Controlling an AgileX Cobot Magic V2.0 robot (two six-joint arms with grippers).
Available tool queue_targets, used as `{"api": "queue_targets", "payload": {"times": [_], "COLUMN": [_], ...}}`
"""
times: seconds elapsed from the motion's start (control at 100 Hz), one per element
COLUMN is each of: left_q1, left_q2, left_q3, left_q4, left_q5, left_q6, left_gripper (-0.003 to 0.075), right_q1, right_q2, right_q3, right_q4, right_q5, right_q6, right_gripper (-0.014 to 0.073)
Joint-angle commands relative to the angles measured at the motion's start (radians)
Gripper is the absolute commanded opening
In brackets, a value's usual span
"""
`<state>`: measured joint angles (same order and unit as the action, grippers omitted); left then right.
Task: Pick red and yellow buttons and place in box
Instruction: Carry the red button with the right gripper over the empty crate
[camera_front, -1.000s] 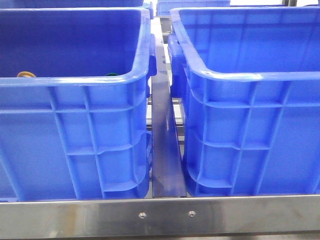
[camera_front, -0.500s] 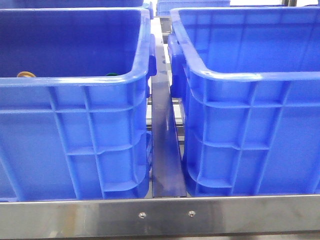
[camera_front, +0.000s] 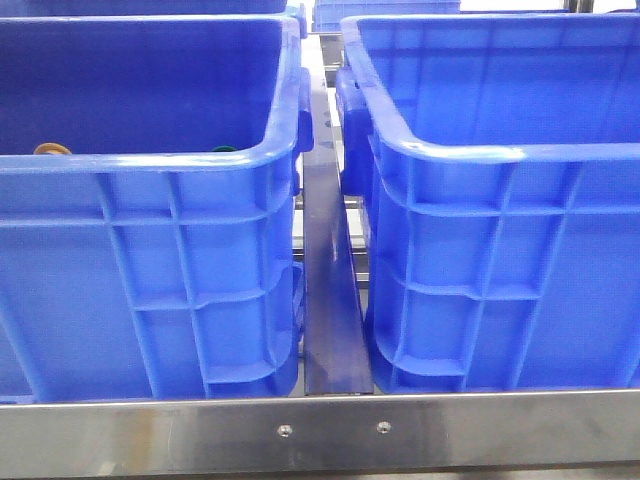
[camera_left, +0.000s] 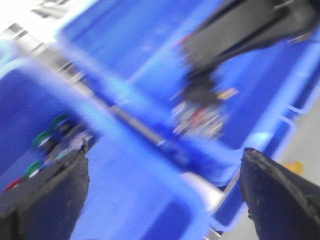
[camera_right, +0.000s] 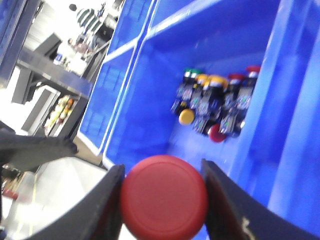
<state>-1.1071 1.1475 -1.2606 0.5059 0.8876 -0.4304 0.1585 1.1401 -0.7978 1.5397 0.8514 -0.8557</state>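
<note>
In the right wrist view my right gripper is shut on a dark red button, whose round cap fills the gap between the two fingers. Beyond it, a pile of buttons lies on the floor of a blue crate, among them a yellow button and another red one. The left wrist view is blurred; my left gripper is open wide over a blue crate rim, with nothing between its fingers. Neither gripper shows in the front view. I cannot tell which crate is the box.
Two blue crates stand side by side behind a steel rail: a left crate and a right crate, with a narrow gap between them. A yellow-orange cap and a green cap peek over the left crate's near rim.
</note>
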Motion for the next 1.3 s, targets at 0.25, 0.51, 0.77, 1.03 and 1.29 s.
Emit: {"api": "queue_targets", "payload": {"times": [0.25,0.51,0.77,1.03,1.29], "left_q1": [0.367,0.706,0.962,0.981,0.981], "left_q2": [-0.155,-0.27,-0.411,-0.475,-0.475], "left_q3": [0.171,0.293,0.415,0.467,0.468], "left_q4": [0.034,0.016,-0.038,-0.189,-0.245], "left_q5": [-0.09,-0.105,-0.12,-0.18,-0.23], "left_q6": [-0.113,-0.113,-0.098,0.08,0.136], "left_gripper": [0.0578,0.0578,0.0578,0.0575,0.0326], "right_q1": [-0.013,-0.013,-0.013,-0.013,-0.013], "right_q2": [-0.044,-0.044,-0.044,-0.044,-0.044], "right_q3": [-0.038,-0.038,-0.038,-0.038,-0.039], "right_q4": [0.075,0.075,0.075,0.075,0.075], "right_q5": [0.016,0.014,-0.011,-0.083,-0.283], "right_q6": [-0.019,-0.019,-0.021,-0.103,-0.303], "right_gripper": [0.0141,0.0141,0.0141,0.0141,0.0141]}}
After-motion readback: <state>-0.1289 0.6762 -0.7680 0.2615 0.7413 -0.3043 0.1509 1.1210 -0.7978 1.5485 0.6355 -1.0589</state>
